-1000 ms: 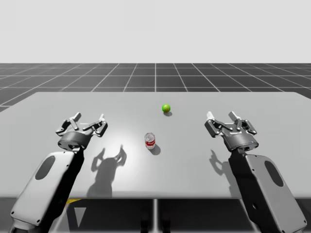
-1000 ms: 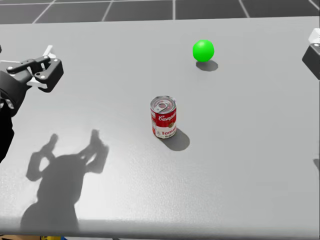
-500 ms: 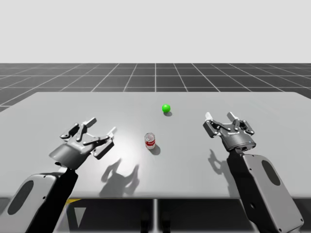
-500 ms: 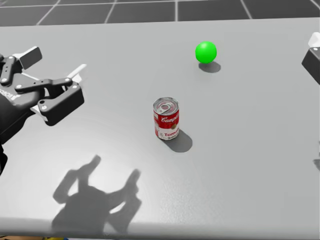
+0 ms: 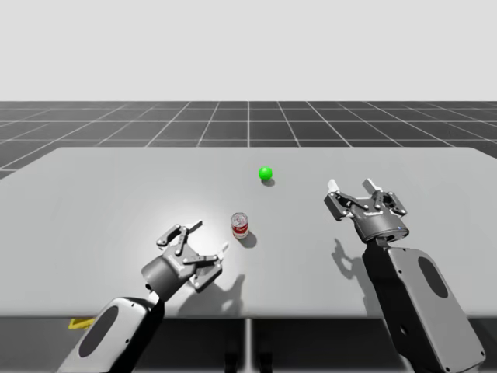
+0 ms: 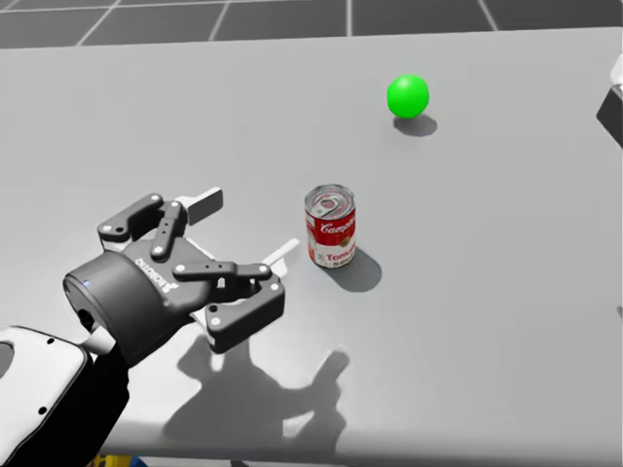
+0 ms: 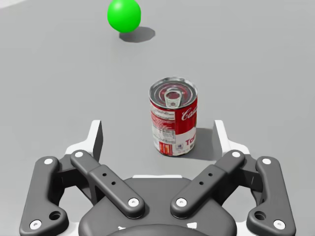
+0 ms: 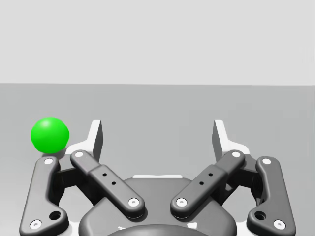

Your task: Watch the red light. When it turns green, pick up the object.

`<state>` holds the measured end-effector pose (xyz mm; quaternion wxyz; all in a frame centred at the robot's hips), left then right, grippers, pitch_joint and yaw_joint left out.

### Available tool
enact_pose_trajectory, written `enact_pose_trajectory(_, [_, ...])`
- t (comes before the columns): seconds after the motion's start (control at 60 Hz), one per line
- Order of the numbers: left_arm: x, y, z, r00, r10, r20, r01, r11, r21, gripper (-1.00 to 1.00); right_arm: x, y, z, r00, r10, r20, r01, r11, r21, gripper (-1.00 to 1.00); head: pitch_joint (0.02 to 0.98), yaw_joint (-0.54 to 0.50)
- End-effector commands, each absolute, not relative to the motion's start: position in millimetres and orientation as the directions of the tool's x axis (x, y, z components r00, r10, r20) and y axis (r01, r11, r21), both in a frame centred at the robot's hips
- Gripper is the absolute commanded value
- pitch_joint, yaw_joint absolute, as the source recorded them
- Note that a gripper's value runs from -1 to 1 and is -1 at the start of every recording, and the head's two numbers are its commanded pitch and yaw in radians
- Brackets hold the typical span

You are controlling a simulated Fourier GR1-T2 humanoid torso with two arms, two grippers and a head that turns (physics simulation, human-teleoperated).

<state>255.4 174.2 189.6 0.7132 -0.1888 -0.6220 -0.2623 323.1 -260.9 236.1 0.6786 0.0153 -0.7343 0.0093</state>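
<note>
A red and white can [image 5: 241, 224] [image 6: 331, 227] [image 7: 173, 116] stands upright near the middle of the grey table [image 5: 404, 163]. Beyond it rests a green ball light [image 5: 265, 173] [image 6: 408, 95] [image 7: 124, 14] [image 8: 49, 135]. My left gripper [image 5: 204, 245] [image 6: 245, 227] [image 7: 158, 136] is open, a short way before the can, which stands just ahead of its fingertips and slightly toward the right finger. My right gripper [image 5: 351, 187] [image 8: 158, 135] hangs open over the table's right side, with nothing between its fingers and the green ball off beside its left finger.
The table's front edge [image 5: 311, 315] runs just under my left forearm. A dark gridded floor [image 5: 248, 120] lies beyond the far edge. Bare grey surface surrounds the can on all sides.
My left arm has swung right and back, lowering its open gripper from the table's left side to just before the can. My right arm has hardly moved. My head has turned slightly.
</note>
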Motion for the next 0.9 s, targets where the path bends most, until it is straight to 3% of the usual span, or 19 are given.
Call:
enact_pose_trajectory(0.017, [261.5,147.5,175.2,0.125,-0.168,0.978,0.646,0.762,0.049,-1.00,322.1,-261.0,237.6,-0.086,-0.005,0.9963,-0.031,1.000,0.003,-1.00,0.826,0.08])
enact_pose_trajectory(0.25, [280.4,126.1,166.5,0.180,-0.179,0.967,0.633,0.773,0.025,-1.00,321.2,-261.3,238.4,-0.090,-0.005,0.9959,-0.029,1.000,0.002,-1.00,0.828,0.08])
enact_pose_trajectory(0.467, [305.2,114.5,156.2,0.233,-0.172,0.957,0.571,0.821,0.008,-1.00,320.1,-261.9,240.2,-0.096,-0.007,0.9954,-0.029,1.000,0.004,-1.00,0.831,0.07])
enact_pose_trajectory(0.617, [319.3,107.5,148.6,0.237,-0.199,0.951,0.549,0.835,0.038,-1.00,319.3,-262.5,241.5,-0.100,-0.007,0.9950,-0.028,1.000,0.005,-1.00,0.832,0.07])
enact_pose_trajectory(0.9, [331.0,97.5,140.1,0.268,-0.194,0.944,0.540,0.841,0.020,-1.00,316.9,-262.6,243.7,-0.107,-0.005,0.9942,-0.028,1.000,0.002,-1.00,0.833,0.06])
